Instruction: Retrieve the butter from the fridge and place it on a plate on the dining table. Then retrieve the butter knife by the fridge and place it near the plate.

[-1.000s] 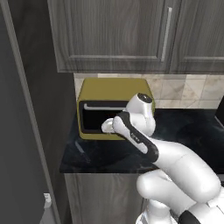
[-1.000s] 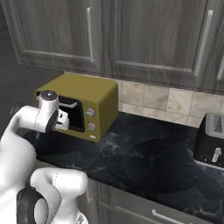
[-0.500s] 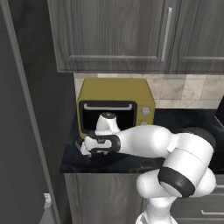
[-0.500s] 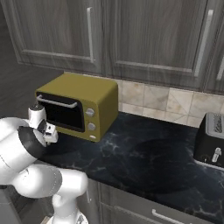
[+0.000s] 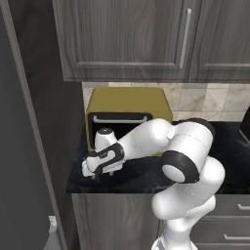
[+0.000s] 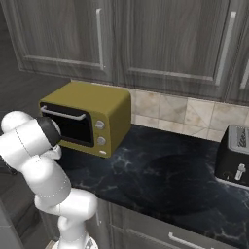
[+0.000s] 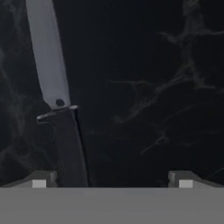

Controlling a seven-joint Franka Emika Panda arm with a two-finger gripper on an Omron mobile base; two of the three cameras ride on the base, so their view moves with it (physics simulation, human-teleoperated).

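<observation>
Butter knife [image 7: 59,113] lies flat on the black marble counter [image 7: 148,87]. In the hand view its long axis runs near 12-to-6, tilted slightly: pale blade toward 11–12 o'clock, running off the top edge; dark handle toward 6 o'clock, passing under the frame's bottom band.

Gripper [image 7: 111,177] is wide open, holding nothing. The two fingertips [image 7: 41,178] sit at about 7 and 5 o'clock of the hand view, well apart. The knife handle lies just inside the 7 o'clock tip; contact can't be confirmed.

Left base view: the gripper [image 5: 93,171] hangs low over the counter's [image 5: 146,177] front-left corner, at 7 o'clock from the yellow toaster oven [image 5: 128,114], with the dark fridge side [image 5: 22,146] at 9 o'clock. The knife can't be made out there.

Right base view: the arm blocks the hand; it adds the oven [image 6: 87,116] from its knob side and a black toaster [image 6: 234,158] at 3 o'clock.
</observation>
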